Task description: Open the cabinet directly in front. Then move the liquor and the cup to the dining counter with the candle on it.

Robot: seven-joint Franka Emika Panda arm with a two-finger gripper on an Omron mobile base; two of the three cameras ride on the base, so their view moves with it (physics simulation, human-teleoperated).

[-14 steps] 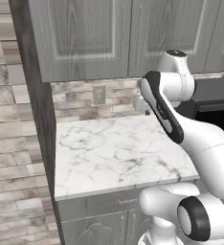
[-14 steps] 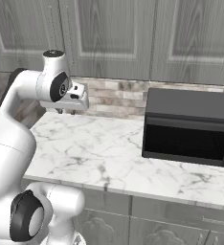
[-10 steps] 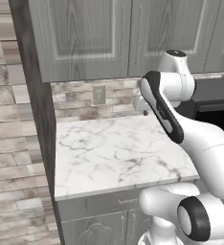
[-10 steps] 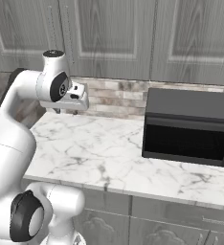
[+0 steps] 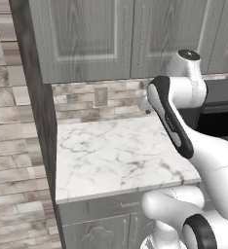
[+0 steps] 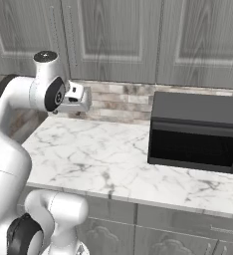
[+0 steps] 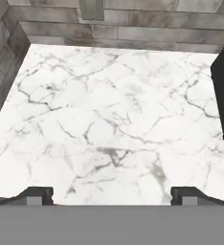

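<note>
only the arm has shifted slightly since the earlier frames: the rest of the scene sits exactly as it was. end effector (image 7: 112,194) hangs above the white marble desk (image 5: 111,155), its 2 dark tips set wide apart at the bottom of the hand view, with nothing between them. from the right base view the end effector (image 6: 81,98) sits just under the cabinet (image 6: 113,40), pointing toward the brick backsplash (image 6: 123,102). cabinet doors are both shut, grey wood grain, right above the desk in the left base view (image 5: 121,36). black microwave (image 6: 198,132) stands on the desk to the arm's right. grey wall outlet (image 5: 101,96) sits in the backsplash.
</note>
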